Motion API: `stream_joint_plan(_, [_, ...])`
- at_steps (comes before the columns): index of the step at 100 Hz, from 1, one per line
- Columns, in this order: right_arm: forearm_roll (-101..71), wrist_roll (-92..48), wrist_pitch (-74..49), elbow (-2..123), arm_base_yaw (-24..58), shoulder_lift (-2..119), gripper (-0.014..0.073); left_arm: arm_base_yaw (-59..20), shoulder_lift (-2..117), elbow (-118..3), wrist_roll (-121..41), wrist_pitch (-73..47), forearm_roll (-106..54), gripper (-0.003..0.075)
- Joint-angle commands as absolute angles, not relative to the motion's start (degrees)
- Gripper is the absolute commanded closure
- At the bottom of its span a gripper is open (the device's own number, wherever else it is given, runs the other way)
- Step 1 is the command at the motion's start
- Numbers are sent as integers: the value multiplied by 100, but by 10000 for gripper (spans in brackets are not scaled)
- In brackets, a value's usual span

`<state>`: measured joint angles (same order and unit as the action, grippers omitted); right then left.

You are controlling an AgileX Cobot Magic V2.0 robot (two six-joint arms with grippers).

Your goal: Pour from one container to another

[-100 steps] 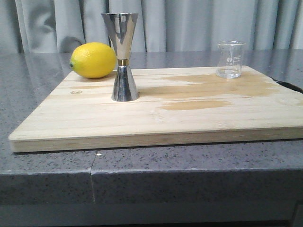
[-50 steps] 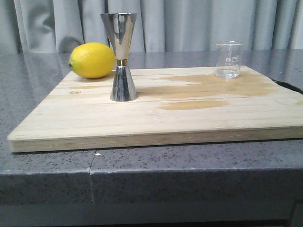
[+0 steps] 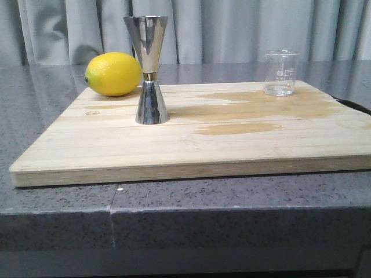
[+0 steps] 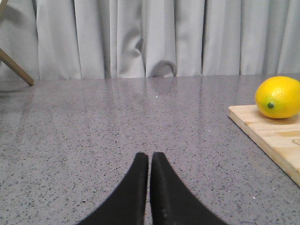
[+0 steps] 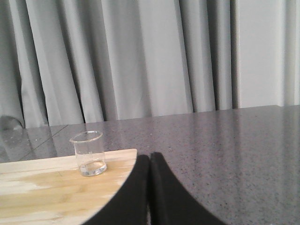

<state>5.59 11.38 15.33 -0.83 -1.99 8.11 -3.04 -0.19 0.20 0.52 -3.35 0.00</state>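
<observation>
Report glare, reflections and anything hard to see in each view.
Front view: the jigger mirrors the curtains brightly; darker patches mark the board; the beaker is pale but legible. Left wrist view: soft sheen on the counter, lemon sharp. Right wrist view: beaker easy to see against the counter.

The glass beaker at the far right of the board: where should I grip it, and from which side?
Grip the beaker across its straight cylindrical wall at mid-height, below the flared lip. It stands upright near the board's far right corner, nothing beside it, so a level approach from the right with the right gripper, now shut, looks best.
</observation>
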Motion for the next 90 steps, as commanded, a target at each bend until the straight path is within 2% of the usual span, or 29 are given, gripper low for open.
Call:
stream_joint_plan(1, [587,1172,1853,-247,-233,637,669,-295,-115,221,89,71,-63,739])
stream_joint_plan(6, [585,1172,1353,-216,-233,555,669,-295,-115,221,89,71,-63,739])
stream_joint_plan(21, [585,1172,838,-231,-233,521,669,-295,-115,221,89,71,-63,739])
stream_joint_plan(90, [585,1172,822,-231,-233,202,669,-295,-115,221,89,71,-63,739])
